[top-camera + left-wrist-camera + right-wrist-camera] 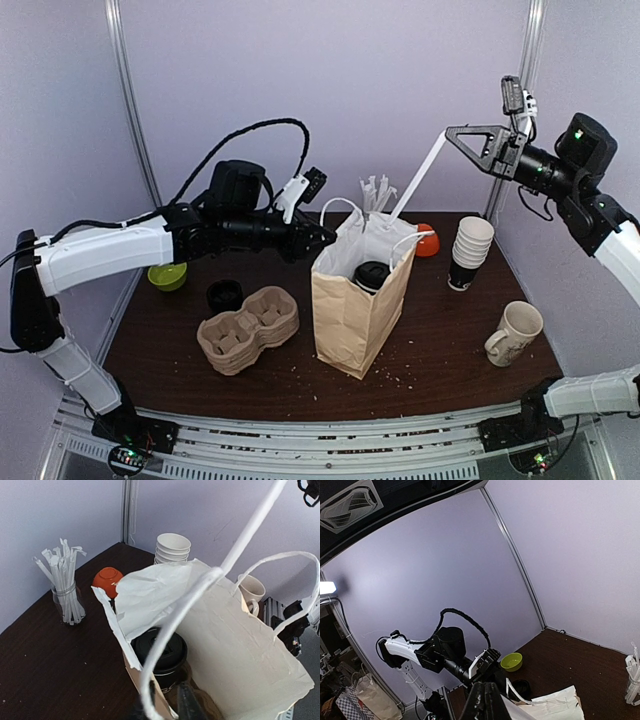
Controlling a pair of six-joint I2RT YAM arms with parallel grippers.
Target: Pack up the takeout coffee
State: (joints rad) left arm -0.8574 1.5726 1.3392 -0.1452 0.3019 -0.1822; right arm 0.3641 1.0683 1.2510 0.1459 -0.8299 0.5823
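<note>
Coffee in the bag, left arm at a handle, right arm holding a straw.
On the table (440, 345) the paper bag (350, 320) stands centre, its white lining partly hiding the black coffee cup (372, 274) inside. Cup tray (248, 328) sits left; cup stack (470, 250) and mug (513, 333) right. Your right gripper (448, 131) is clamped on a white wrapped straw. Your left gripper (328, 240) has a handle strip (172, 622) between its close-set fingers; pinched or not, you cannot tell.

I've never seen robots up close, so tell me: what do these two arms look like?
Both arms mix white shells with black joints. The left arm carries a looping black cable; the right arm shows small green lights and ends in black fingers.
</note>
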